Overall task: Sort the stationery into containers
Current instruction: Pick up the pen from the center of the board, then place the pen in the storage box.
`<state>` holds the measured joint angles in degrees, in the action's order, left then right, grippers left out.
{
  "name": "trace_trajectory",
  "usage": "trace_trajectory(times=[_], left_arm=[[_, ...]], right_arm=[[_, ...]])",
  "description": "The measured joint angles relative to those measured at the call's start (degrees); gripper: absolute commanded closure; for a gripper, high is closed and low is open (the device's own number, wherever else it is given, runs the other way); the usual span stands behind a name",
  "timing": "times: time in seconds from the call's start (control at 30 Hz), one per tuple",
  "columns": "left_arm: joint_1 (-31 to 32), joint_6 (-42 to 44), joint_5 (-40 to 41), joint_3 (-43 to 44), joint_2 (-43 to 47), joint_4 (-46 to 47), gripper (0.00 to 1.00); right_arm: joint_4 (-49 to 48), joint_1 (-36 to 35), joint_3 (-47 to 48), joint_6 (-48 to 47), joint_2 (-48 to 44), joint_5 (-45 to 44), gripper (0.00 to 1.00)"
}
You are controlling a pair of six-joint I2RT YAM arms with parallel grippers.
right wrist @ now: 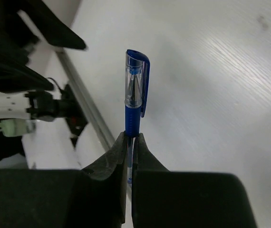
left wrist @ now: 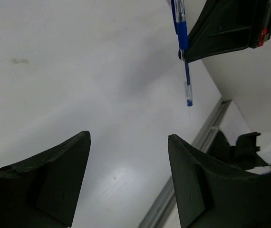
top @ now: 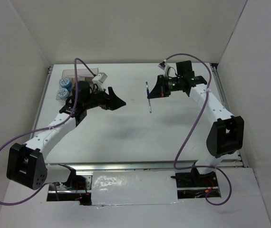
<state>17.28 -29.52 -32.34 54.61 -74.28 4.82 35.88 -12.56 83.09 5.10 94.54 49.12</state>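
Note:
My right gripper is shut on the blue pen and holds it above the table, right of centre. In the right wrist view the pen sticks out past the closed gripper, capped end toward the camera. My left gripper stands open and empty a short way left of the pen. Its wrist view shows the two fingers wide apart, with the pen hanging beyond them. The clear organiser sits at the back left, with two round blue tubs at its near side.
White walls close in the table on the left, back and right. A metal rail runs along the right edge of the table. Purple cables loop off both arms. The left arm reaches across the near left.

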Motion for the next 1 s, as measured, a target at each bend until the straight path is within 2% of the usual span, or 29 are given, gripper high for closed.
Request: trace_trajectory(times=[0.33,0.47,0.67,0.83,0.87,0.93,1.0], left_arm=[[8.5,-5.0,-1.7,1.2,-3.6,3.6,0.21],[10.4,-5.6,-3.3,3.4,-6.5,4.7,0.23],[11.0,-6.9,-4.2,5.9,-9.7,5.8,0.31],[11.2,-7.1,-4.3,7.7,-11.8,5.4,0.47],[11.2,-7.1,-4.4,8.1,-12.2,5.4,0.54],[11.2,-7.5,-5.1,9.1,-12.9,5.5,0.61],[11.2,-8.2,-5.4,9.4,-13.2,5.7,0.74]], right_arm=[[-12.5,-2.8,-2.3,15.0,-0.6,10.1,1.0],[-14.5,-4.2,-2.5,16.8,0.0,11.7,1.0],[-16.0,-4.9,-2.5,18.3,1.2,13.0,1.0],[-16.6,-5.5,-2.4,19.0,1.9,13.3,1.0],[-16.8,-5.6,-2.4,19.2,2.0,13.3,1.0],[-17.4,-5.7,-2.4,19.5,2.2,13.3,1.0],[-17.9,-5.7,-2.4,19.7,2.5,13.3,1.0]])
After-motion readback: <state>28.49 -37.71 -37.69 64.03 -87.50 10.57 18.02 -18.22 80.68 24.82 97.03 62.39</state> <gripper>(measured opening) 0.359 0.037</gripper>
